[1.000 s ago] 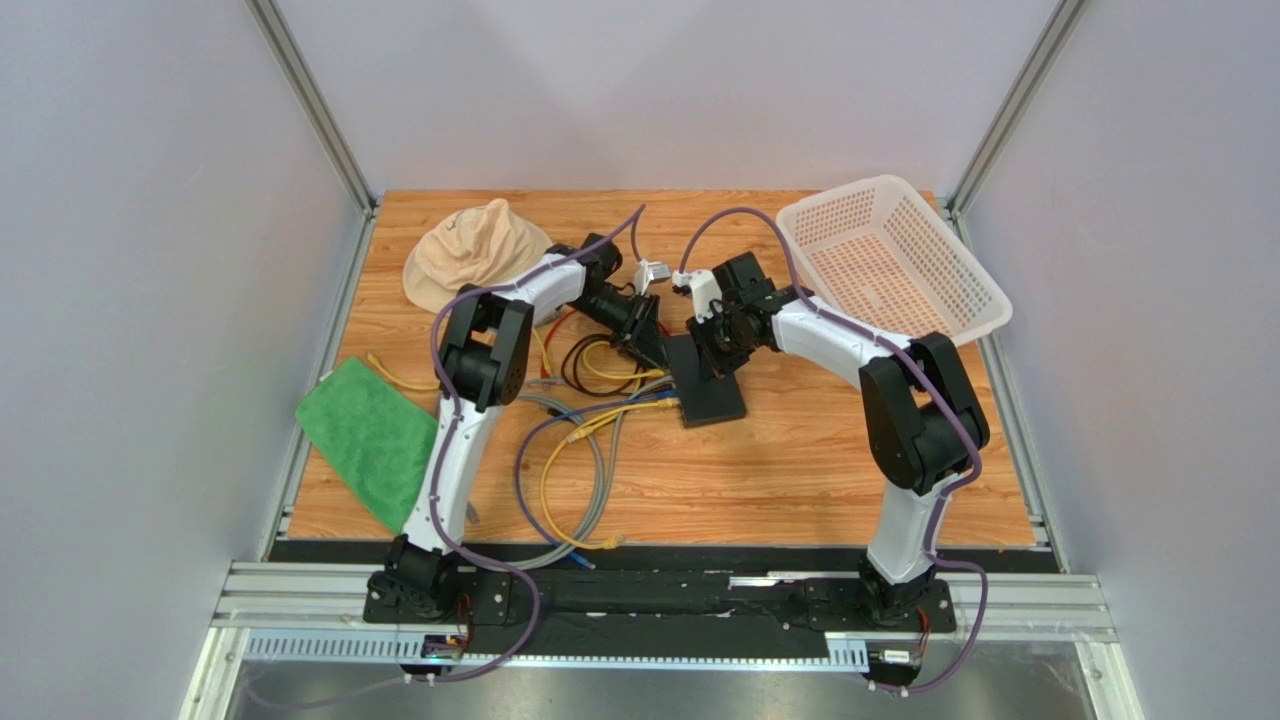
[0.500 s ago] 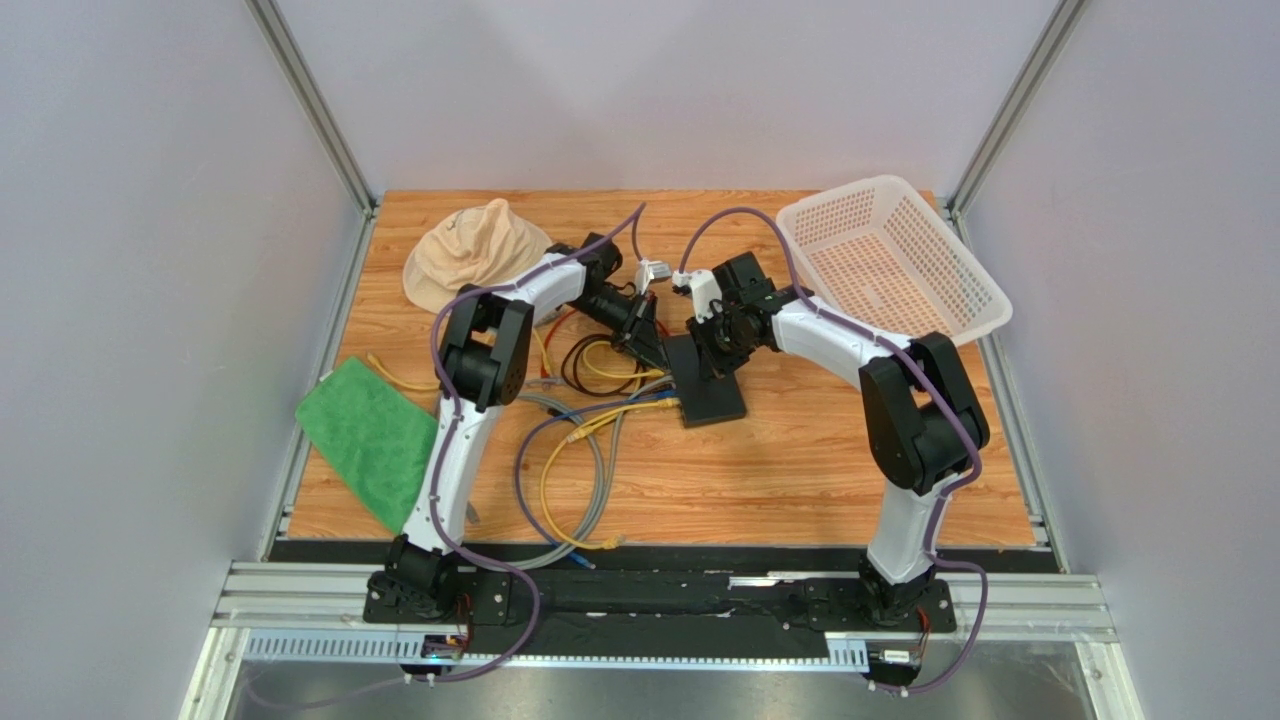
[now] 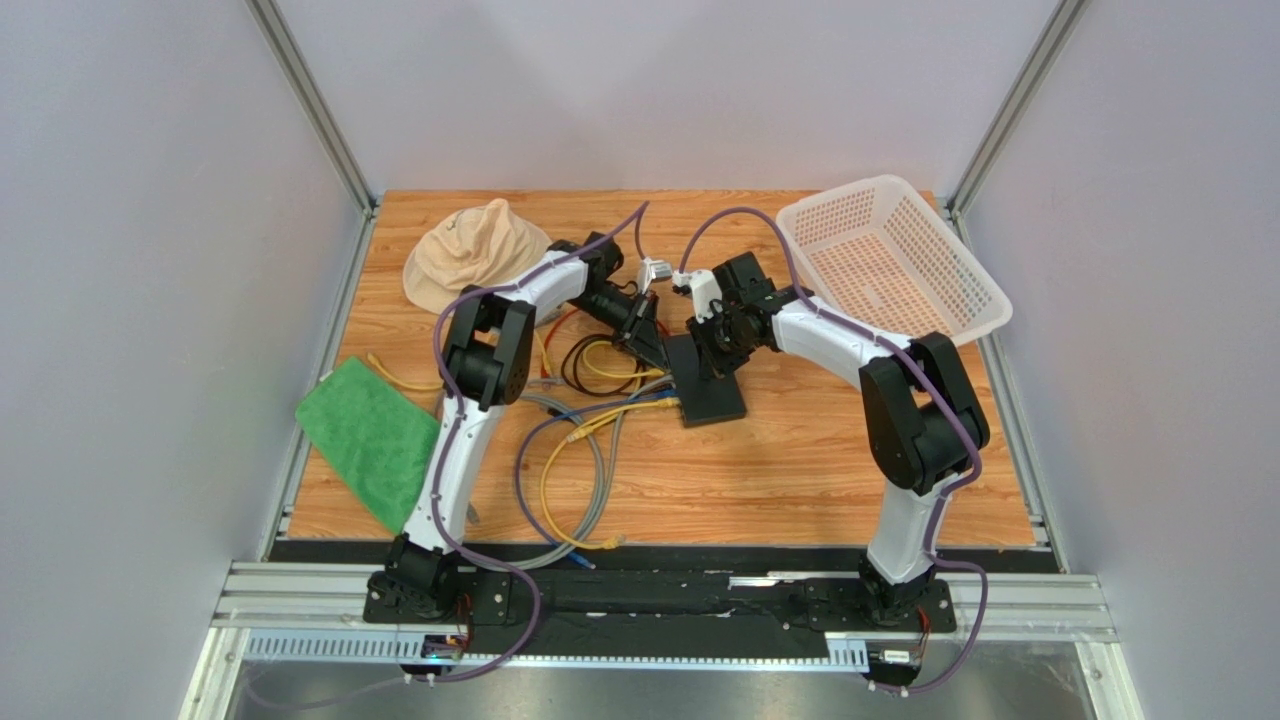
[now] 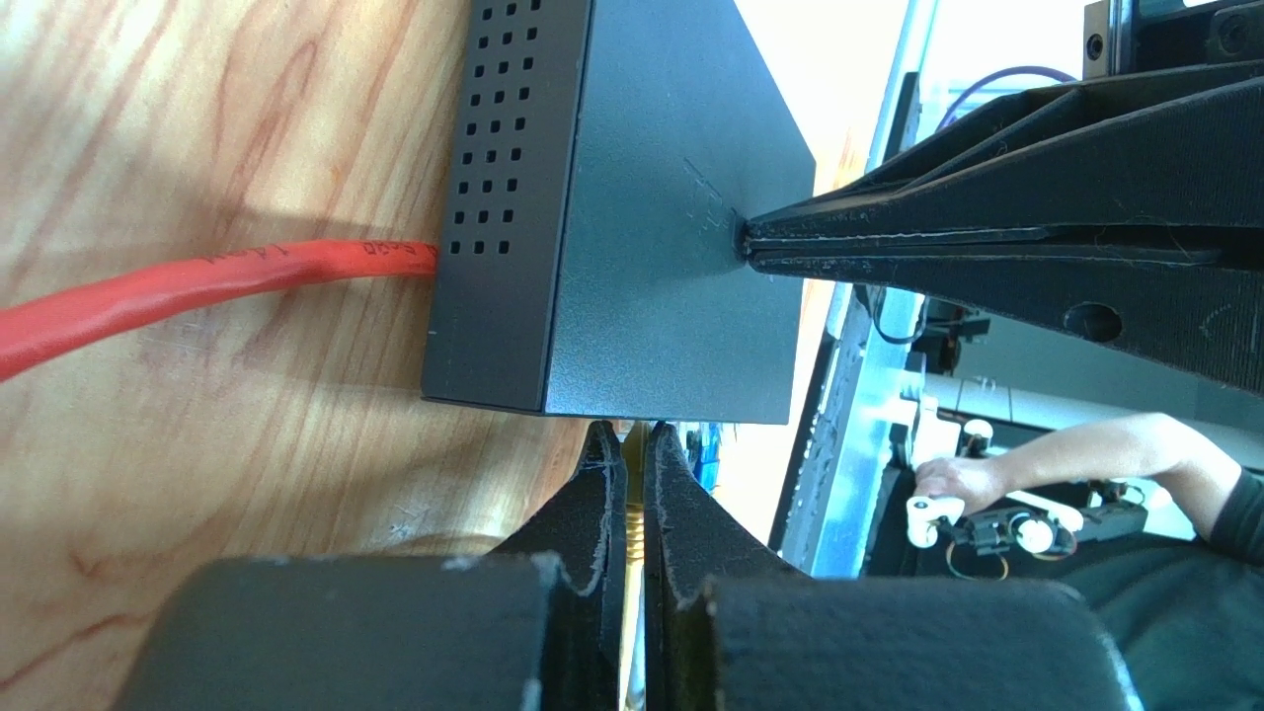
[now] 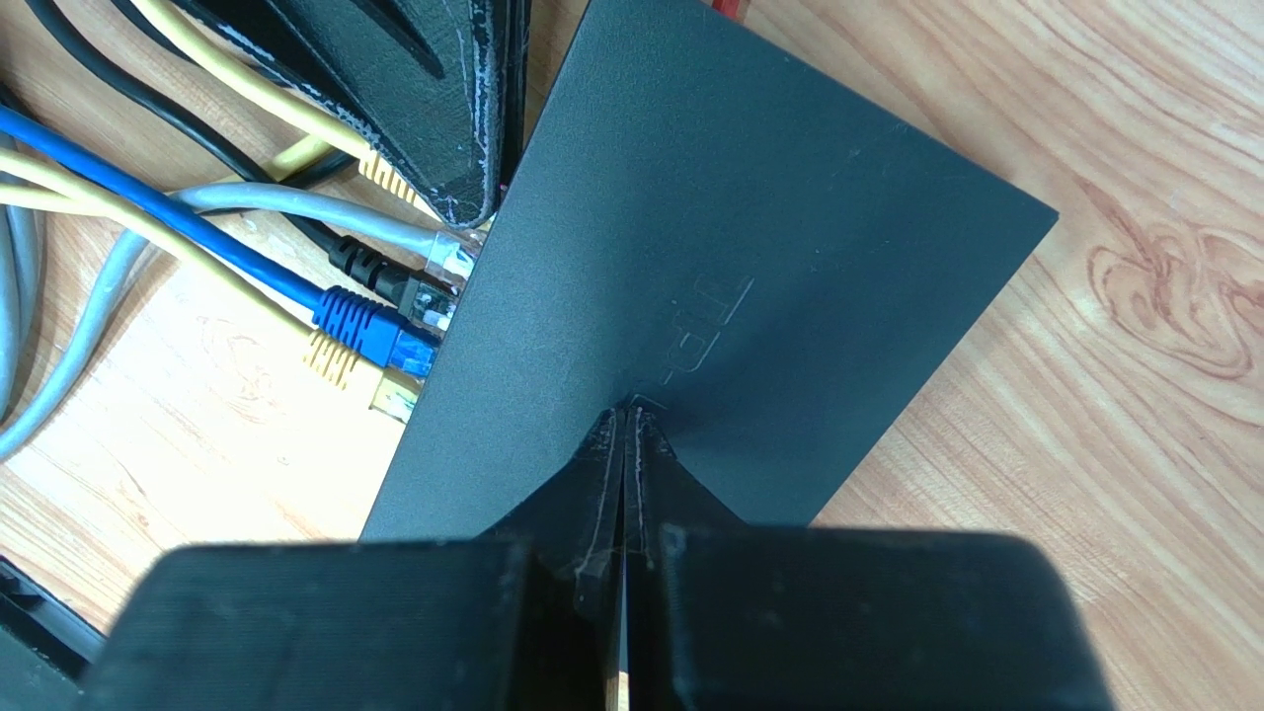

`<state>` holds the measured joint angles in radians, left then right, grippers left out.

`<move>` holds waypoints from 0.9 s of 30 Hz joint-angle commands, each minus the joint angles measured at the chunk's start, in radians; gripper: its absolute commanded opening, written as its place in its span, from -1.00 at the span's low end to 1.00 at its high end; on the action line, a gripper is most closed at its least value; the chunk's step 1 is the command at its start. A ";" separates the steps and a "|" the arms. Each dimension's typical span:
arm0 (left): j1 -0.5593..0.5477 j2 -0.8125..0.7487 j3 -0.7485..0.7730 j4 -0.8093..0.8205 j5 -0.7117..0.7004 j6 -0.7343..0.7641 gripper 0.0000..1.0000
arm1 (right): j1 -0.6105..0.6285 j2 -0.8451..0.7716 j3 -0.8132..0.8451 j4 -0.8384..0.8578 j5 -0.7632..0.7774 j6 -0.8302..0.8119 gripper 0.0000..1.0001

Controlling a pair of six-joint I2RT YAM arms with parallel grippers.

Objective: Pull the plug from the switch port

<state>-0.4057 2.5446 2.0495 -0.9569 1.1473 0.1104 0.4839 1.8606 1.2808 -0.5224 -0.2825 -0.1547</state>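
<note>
Nothing visibly shifts since a second ago — left gripper (image 4: pixel 625 430), fingers nearly together, meets the port edge of the flat black switch (image 5: pixel 742 252), centred on the table (image 3: pixel 819 465); right gripper (image 5: pixel 626 418), closed, presses tips-down on its lid.

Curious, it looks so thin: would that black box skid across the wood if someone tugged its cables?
Probably: the switch looks flat and light on the smooth table. Likely why the right gripper presses its top. Sharp edges suggest it's stiff.

Two arms, left arm (image 3: pixel 451 450) and right arm (image 3: pixel 842 342): white link shells, black joint housings, purple cables (image 3: pixel 736 212) looped alongside, matte black tapered fingers (image 4: pixel 579 519).
</note>
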 commanded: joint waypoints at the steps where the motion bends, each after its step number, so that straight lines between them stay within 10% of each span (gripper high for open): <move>1: 0.004 0.005 0.061 -0.017 0.023 0.077 -1.00 | 0.010 0.040 -0.040 -0.013 0.020 -0.020 -1.00; 27: 0.031 -0.021 -0.035 -0.166 0.003 0.252 -1.00 | 0.013 0.049 -0.031 -0.018 0.023 -0.020 -1.00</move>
<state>-0.3882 2.5530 2.0510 -1.0595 1.1774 0.2913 0.4934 1.8618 1.2812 -0.5152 -0.2901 -0.1547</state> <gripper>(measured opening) 0.020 0.004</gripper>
